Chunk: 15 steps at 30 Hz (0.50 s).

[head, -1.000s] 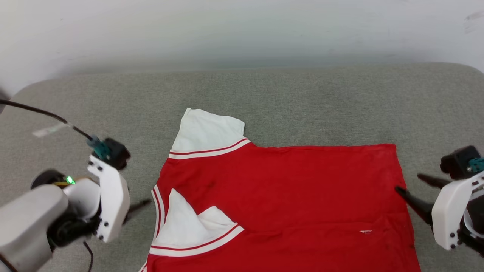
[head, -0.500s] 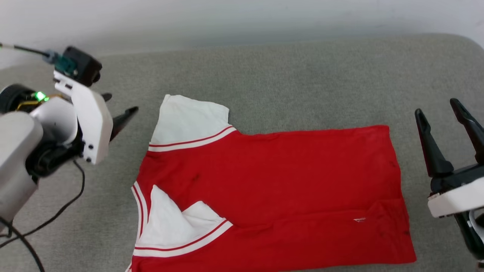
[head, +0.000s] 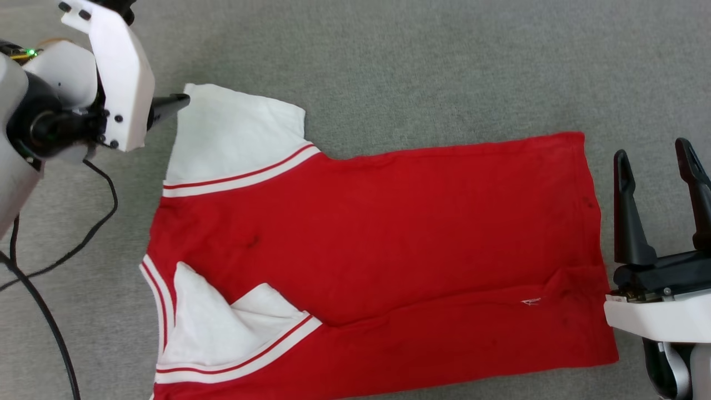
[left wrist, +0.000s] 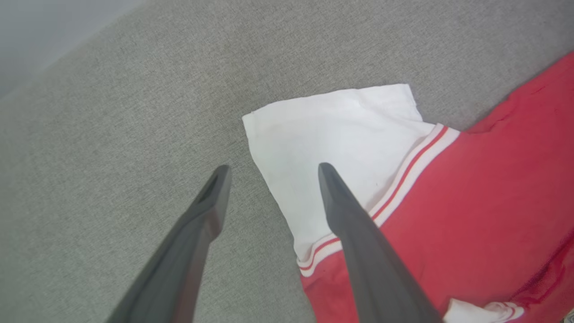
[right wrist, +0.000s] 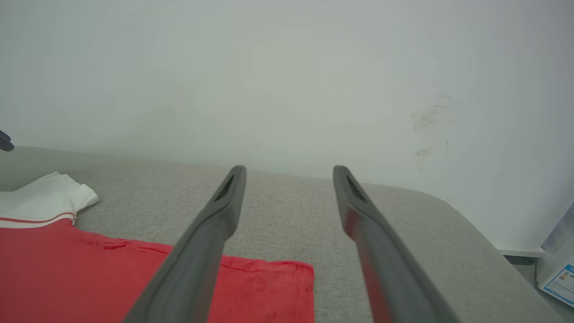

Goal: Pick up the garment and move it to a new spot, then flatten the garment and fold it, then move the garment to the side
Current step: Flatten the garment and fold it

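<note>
Item: the garment (head: 389, 244), red with white sleeves and red-and-white striped trim, lies flat on the grey cloth-covered table (head: 422, 66), collar end to the left and hem to the right. The far sleeve (head: 233, 133) is spread flat. The near sleeve (head: 222, 328) is folded back onto the red body.

Markings: a small white tag (head: 532, 301) sits near the hem, too small to read. A blue-and-white label (right wrist: 558, 278) beyond the table's rounded corner is not legible.

Edges: the hem runs just beside the right pincer (head: 653, 149), whose fingers stand apart and hold nothing. The left pincer (left wrist: 273, 167) is also spread and straddles the far sleeve's outer edge, one finger over white cloth and one over bare table. It touches neither.

Room: there is bare table beyond the garment up to the white wall (right wrist: 287, 80). A black cable (head: 83, 244) hangs at the left.
</note>
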Motion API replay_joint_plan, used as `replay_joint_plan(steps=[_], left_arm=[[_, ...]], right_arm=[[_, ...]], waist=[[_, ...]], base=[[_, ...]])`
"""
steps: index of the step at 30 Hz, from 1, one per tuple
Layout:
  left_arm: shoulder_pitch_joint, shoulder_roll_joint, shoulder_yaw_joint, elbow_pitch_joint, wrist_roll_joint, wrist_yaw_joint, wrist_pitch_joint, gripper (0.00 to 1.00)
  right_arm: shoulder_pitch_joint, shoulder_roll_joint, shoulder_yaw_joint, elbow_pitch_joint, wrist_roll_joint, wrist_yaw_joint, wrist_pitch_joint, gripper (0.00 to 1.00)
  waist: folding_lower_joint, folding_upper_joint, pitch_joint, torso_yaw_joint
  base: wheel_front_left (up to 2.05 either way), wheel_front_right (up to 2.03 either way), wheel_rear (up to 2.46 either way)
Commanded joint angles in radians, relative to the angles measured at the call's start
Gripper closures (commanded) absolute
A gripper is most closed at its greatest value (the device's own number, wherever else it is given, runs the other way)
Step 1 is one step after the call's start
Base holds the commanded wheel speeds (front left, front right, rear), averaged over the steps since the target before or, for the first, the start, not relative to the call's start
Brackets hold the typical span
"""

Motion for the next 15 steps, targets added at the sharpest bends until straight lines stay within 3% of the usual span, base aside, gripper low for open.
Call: replay_joint_plan(steps=[1,8,15], left_arm=[[-0.049,-0.013,0.002,0.021,-0.026,-0.005,0.059,0.0],[-0.116,-0.046,-0.015,0.086,-0.038,-0.001,0.172,0.0],[-0.151,-0.059,-0.077,0.158,0.03,-0.005,0.224,0.0]], right_arm=[[0.002,0.014,0.004,-0.006,-0.006,-0.001,-0.009,0.0],[-0.037,0.024,0.015,0.004,-0.012,-0.001,-0.016,0.0],[-0.084,0.02,0.051,0.025,-0.014,-0.001,-0.019,0.0]], waist=[[-0.0001,-0.0001,0.056,-0.028],[-0.0001,-0.0001,0.125,-0.048],[-0.0001,-0.0001,0.188,-0.064]], base=[[0.0,0.0,0.0],[0.0,0.0,0.0],[0.0,0.0,0.0]])
